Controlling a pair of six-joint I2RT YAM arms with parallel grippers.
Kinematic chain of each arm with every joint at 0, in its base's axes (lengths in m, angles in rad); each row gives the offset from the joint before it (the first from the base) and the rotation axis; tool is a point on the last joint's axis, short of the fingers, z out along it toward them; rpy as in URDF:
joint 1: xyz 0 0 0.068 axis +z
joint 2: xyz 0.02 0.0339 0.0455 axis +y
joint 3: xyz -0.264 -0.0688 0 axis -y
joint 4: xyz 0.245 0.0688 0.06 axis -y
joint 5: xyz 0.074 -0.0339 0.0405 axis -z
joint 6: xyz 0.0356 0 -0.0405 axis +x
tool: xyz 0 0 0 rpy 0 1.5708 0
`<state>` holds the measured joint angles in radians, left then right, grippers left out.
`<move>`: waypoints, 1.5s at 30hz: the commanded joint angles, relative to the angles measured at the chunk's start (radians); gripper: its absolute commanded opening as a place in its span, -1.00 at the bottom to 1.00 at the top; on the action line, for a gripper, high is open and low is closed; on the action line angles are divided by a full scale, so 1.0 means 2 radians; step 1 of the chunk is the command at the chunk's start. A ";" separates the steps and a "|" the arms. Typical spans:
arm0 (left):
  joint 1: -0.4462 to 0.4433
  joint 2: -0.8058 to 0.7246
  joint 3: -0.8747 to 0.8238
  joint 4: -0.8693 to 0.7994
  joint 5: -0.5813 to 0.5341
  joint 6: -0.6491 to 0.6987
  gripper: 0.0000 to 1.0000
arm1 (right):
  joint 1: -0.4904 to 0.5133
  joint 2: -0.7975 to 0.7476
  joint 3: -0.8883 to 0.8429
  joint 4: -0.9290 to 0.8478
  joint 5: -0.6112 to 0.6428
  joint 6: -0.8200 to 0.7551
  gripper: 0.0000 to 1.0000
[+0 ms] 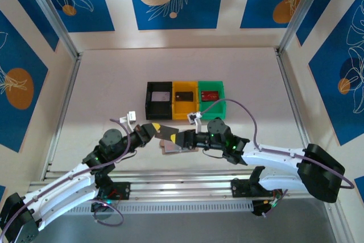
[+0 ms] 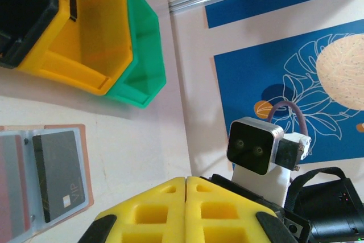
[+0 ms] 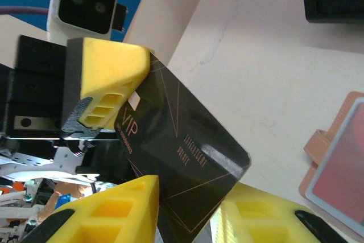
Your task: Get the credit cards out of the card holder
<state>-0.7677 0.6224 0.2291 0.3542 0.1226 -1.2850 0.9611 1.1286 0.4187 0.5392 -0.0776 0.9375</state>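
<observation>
A black credit card [image 3: 176, 140] marked VIP hangs above the table, and my left gripper [image 1: 154, 129] is shut on its corner. In the left wrist view the left gripper [image 2: 186, 179] has its yellow pads pressed together. My right gripper [image 3: 190, 189] has its jaws apart on either side of the card's lower end; in the top view it [image 1: 183, 138] faces the left one. The tan card holder [image 1: 173, 148] lies open under both. Another black VIP card [image 2: 60, 174] sits in a card holder pocket [image 2: 79, 135].
Three bins stand in a row behind the grippers: a black bin [image 1: 149, 99] with a pale card, a yellow bin [image 1: 184, 108] with a dark card, and a green bin [image 1: 211, 105] with a red card [image 1: 210, 95]. Metal rails run along both sides of the table.
</observation>
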 commanded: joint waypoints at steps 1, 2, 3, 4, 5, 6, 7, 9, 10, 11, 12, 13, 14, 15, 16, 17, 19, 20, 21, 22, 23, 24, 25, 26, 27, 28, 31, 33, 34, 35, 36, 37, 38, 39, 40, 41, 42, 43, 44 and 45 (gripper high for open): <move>-0.005 -0.003 -0.010 0.023 0.059 -0.004 -0.80 | -0.003 -0.019 -0.003 0.073 0.006 -0.004 -0.44; -0.005 -0.003 -0.009 0.027 0.062 -0.003 -0.75 | -0.003 -0.021 -0.003 0.076 0.004 -0.003 -0.45; -0.005 -0.002 -0.009 0.030 0.063 -0.004 -0.71 | -0.003 -0.023 -0.003 0.077 0.002 -0.004 -0.46; -0.005 -0.002 -0.009 0.032 0.065 -0.004 -0.67 | -0.003 -0.024 -0.003 0.077 0.001 -0.005 -0.48; -0.005 -0.001 -0.009 0.033 0.067 -0.004 -0.61 | -0.003 -0.026 -0.003 0.077 0.001 -0.005 -0.51; -0.005 -0.001 -0.010 0.034 0.067 -0.004 -0.56 | -0.003 -0.028 -0.004 0.078 0.002 -0.004 -0.54; -0.006 -0.001 -0.010 0.036 0.068 -0.005 -0.51 | -0.003 -0.029 -0.004 0.078 0.002 -0.004 -0.58; -0.006 0.000 -0.011 0.040 0.070 -0.006 -0.44 | -0.003 -0.033 -0.004 0.074 0.004 -0.003 -0.74; -0.006 0.000 -0.011 0.040 0.070 -0.007 -0.41 | -0.003 -0.035 -0.002 0.069 0.005 -0.004 -0.81; -0.006 -0.001 -0.012 0.040 0.069 -0.007 -0.38 | -0.004 -0.036 -0.001 0.063 0.006 -0.005 -0.92; -0.005 -0.001 -0.010 0.039 0.070 -0.007 -0.33 | -0.004 -0.037 0.000 0.057 0.007 -0.005 -1.00; -0.006 -0.003 -0.010 0.036 0.069 -0.005 -0.25 | -0.004 -0.038 0.000 0.054 0.006 -0.006 -1.00; -0.006 -0.005 -0.007 0.029 0.068 -0.004 -0.18 | -0.004 -0.039 0.000 0.049 0.007 -0.007 -1.00; -0.006 -0.007 -0.003 0.021 0.066 -0.001 -0.15 | -0.003 -0.041 -0.001 0.044 0.008 -0.008 -1.00; -0.006 -0.009 0.001 0.012 0.065 0.001 -0.09 | -0.003 -0.044 -0.001 0.038 0.009 -0.009 -1.00; -0.006 -0.012 0.006 0.002 0.064 0.006 -0.05 | -0.004 -0.050 -0.002 0.029 0.013 -0.012 -1.00; -0.005 -0.016 0.020 -0.028 0.063 0.019 0.10 | -0.005 -0.064 -0.001 0.002 0.023 -0.022 -1.00; -0.004 -0.019 0.029 -0.050 0.061 0.027 0.14 | -0.008 -0.074 0.000 -0.017 0.032 -0.028 -1.00; -0.003 -0.022 0.040 -0.075 0.059 0.037 0.22 | -0.012 -0.085 0.001 -0.040 0.038 -0.032 -1.00; -0.003 -0.024 0.050 -0.101 0.057 0.046 0.26 | -0.019 -0.095 0.003 -0.059 0.041 -0.034 -1.00; -0.001 -0.026 0.064 -0.133 0.054 0.058 0.37 | -0.029 -0.106 0.003 -0.078 0.041 -0.036 -1.00; 0.002 -0.028 0.080 -0.168 0.051 0.073 0.45 | -0.041 -0.117 0.006 -0.099 0.041 -0.037 -1.00; 0.005 -0.028 0.095 -0.203 0.049 0.086 0.56 | -0.053 -0.127 0.008 -0.116 0.040 -0.037 -1.00; 0.009 -0.027 0.115 -0.242 0.044 0.104 0.69 | -0.069 -0.137 0.007 -0.130 0.036 -0.037 -1.00; 0.012 -0.025 0.135 -0.282 0.038 0.123 0.82 | -0.085 -0.146 0.008 -0.142 0.033 -0.036 -1.00; 0.017 -0.021 0.156 -0.322 0.031 0.141 0.92 | -0.103 -0.151 0.010 -0.155 0.028 -0.036 -1.00; 0.037 0.002 0.223 -0.439 0.004 0.209 0.99 | -0.156 -0.147 0.031 -0.195 0.010 -0.049 -1.00; 0.057 0.030 0.270 -0.507 -0.003 0.254 0.99 | -0.188 -0.125 0.056 -0.224 -0.005 -0.061 -1.00; 0.066 0.045 0.287 -0.533 -0.005 0.273 0.99 | -0.200 -0.114 0.069 -0.233 -0.014 -0.066 -1.00; 0.075 0.065 0.309 -0.561 -0.008 0.296 0.99 | -0.211 -0.095 0.082 -0.241 -0.022 -0.072 -1.00; 0.084 0.084 0.328 -0.588 -0.014 0.318 0.99 | -0.220 -0.077 0.096 -0.245 -0.026 -0.075 -1.00; 0.091 0.101 0.342 -0.608 -0.022 0.338 0.99 | -0.226 -0.062 0.107 -0.248 -0.028 -0.080 -1.00; 0.099 0.119 0.354 -0.629 -0.034 0.356 0.99 | -0.230 -0.042 0.122 -0.253 -0.026 -0.088 -1.00; 0.107 0.137 0.364 -0.644 -0.044 0.374 0.99 | -0.232 -0.021 0.142 -0.268 -0.018 -0.094 -1.00; 0.114 0.150 0.371 -0.653 -0.050 0.387 0.99 | -0.234 -0.001 0.163 -0.286 -0.010 -0.100 -1.00; 0.122 0.163 0.375 -0.661 -0.057 0.399 0.99 | -0.234 0.023 0.187 -0.304 -0.006 -0.109 -1.00; 0.129 0.172 0.377 -0.664 -0.065 0.410 0.99 | -0.235 0.048 0.209 -0.316 -0.007 -0.116 -1.00; 0.134 0.177 0.379 -0.664 -0.075 0.416 0.99 | -0.234 0.069 0.226 -0.324 -0.007 -0.121 -1.00; 0.141 0.178 0.377 -0.661 -0.083 0.422 0.99 | -0.235 0.092 0.247 -0.333 -0.007 -0.124 -1.00; 0.147 0.177 0.374 -0.653 -0.092 0.428 0.99 | -0.236 0.116 0.264 -0.338 -0.009 -0.127 -1.00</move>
<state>-0.5049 0.9867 0.9565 -0.8661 0.0200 -0.5396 0.4950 1.2839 0.8715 -0.0422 -0.0868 0.7406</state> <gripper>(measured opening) 0.994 0.053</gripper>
